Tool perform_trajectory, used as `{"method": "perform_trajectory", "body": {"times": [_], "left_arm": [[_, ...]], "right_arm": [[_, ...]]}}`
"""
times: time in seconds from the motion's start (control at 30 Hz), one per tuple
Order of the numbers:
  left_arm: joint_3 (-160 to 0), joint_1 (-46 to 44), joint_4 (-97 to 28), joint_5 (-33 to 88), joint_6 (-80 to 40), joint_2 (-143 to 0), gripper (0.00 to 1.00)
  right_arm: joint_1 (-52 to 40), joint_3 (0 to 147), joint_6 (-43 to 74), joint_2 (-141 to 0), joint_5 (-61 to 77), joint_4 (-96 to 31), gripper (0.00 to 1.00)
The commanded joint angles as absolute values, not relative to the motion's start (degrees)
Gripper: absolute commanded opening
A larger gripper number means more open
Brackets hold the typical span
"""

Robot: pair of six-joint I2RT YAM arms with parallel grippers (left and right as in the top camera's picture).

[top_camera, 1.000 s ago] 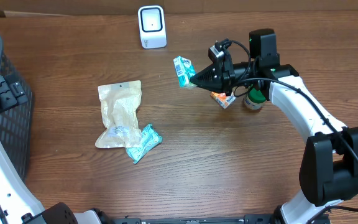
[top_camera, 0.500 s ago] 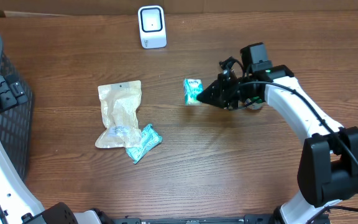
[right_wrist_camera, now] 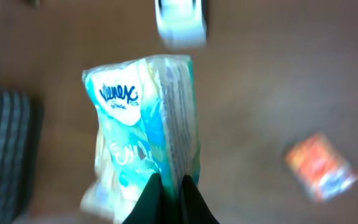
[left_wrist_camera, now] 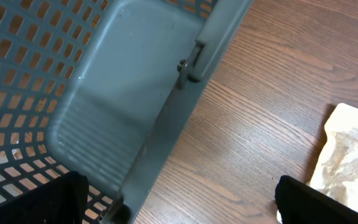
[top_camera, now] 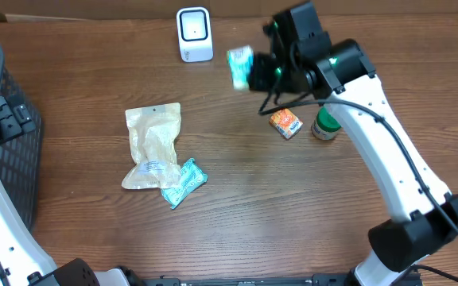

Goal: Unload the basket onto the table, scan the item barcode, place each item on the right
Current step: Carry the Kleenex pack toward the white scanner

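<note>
Wood-grain surface [top_camera: 237,206] carries, nearest, a teal packet [top_camera: 183,183] touching the lower corner of a beige pouch [top_camera: 153,145]. At the left edge the left claw [left_wrist_camera: 179,208] hangs with its fingers wide apart over the rim of a grey basket [left_wrist_camera: 104,93]. Farther back, an orange box [top_camera: 286,123] lies just beside a green-lidded jar [top_camera: 325,125]. Beyond them the right claw [right_wrist_camera: 169,196] is clamped on a Kleenex tissue pack [right_wrist_camera: 145,124], held off the surface near the white scanner [top_camera: 194,33].
</note>
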State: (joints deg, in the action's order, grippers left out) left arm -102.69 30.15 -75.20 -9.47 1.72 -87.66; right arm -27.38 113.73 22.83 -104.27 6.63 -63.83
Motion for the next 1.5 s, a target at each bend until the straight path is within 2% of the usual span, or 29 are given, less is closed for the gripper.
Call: {"method": "perform_trajectory", "body": {"times": [0.0, 0.2, 0.37, 0.5, 0.6, 0.73, 1.17, 1.47], "left_arm": [[-103.6, 30.3, -75.2, -9.4, 2.6, -87.7, 0.99], [-103.6, 30.3, -75.2, -9.4, 2.6, -87.7, 1.00], [-103.6, 30.3, -75.2, -9.4, 2.6, -87.7, 1.00], [-103.6, 30.3, -75.2, -9.4, 2.6, -87.7, 1.00], [-103.6, 30.3, -75.2, -9.4, 2.6, -87.7, 1.00], [-103.6, 30.3, -75.1, -9.4, 2.6, -87.7, 1.00], [-103.6, 30.3, -75.2, -9.4, 2.6, -87.7, 1.00], [-103.6, 30.3, -75.2, -9.4, 2.6, -87.7, 1.00]], "right_arm": [[-32.4, 121.7, 19.0, -107.8, -16.0, -61.6, 0.04], [-35.8, 122.0, 4.1, -115.8, -31.9, -44.5, 0.04], [-35.9, 122.0, -18.0, -127.1, -38.6, -17.6, 0.04], [-35.6, 122.0, -36.7, -136.5, -38.2, 3.8, 0.04], [-35.5, 122.0, -44.5, -141.4, -33.5, 11.6, 0.04], [-35.0, 122.0, -50.0, -145.8, -25.6, 12.6, 0.04], [-33.9, 121.9, -56.1, -148.3, -25.2, 8.7, 0.04], [-33.7, 121.9, -56.1, -148.3, -25.3, 8.1, 0.04]]}}
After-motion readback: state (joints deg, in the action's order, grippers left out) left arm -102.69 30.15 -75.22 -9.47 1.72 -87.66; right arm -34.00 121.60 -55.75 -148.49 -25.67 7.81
